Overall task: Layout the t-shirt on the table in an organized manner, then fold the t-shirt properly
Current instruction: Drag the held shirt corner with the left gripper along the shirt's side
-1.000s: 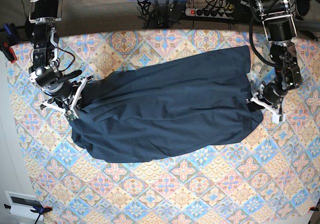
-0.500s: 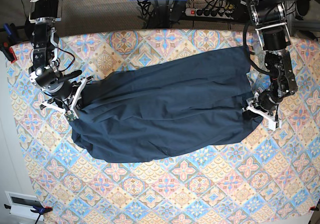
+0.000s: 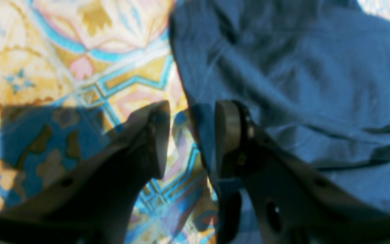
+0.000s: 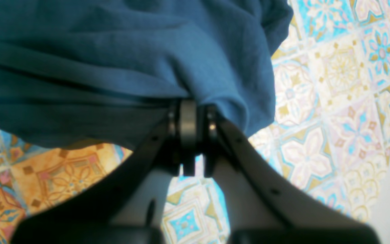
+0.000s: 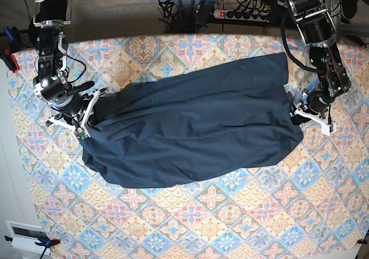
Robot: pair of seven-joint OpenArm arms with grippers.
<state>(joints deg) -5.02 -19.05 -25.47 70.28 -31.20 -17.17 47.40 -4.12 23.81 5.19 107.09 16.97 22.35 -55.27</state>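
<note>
The dark navy t-shirt (image 5: 190, 129) lies spread across the middle of the patterned table (image 5: 230, 224), with long creases running sideways. In the base view my right gripper (image 5: 87, 119) is at the shirt's left end. The right wrist view shows that gripper (image 4: 188, 117) shut on a bunched fold of the t-shirt (image 4: 113, 51). My left gripper (image 5: 296, 112) is at the shirt's right edge. In the left wrist view it (image 3: 191, 139) is open and straddles the hem: one finger is over the bare table (image 3: 46, 67), the other over the t-shirt (image 3: 300, 84).
Behind the table's far edge are a power strip and cables (image 5: 242, 14). Clamps (image 5: 8, 57) grip the cloth at the left edge. A white box (image 5: 26, 236) sits off the near left corner. Patterned cloth shows all along the near side.
My left gripper dipped toward the near side along the shirt's right edge, then moved back toward the far side, still open. The right gripper and its grip have not moved.
</note>
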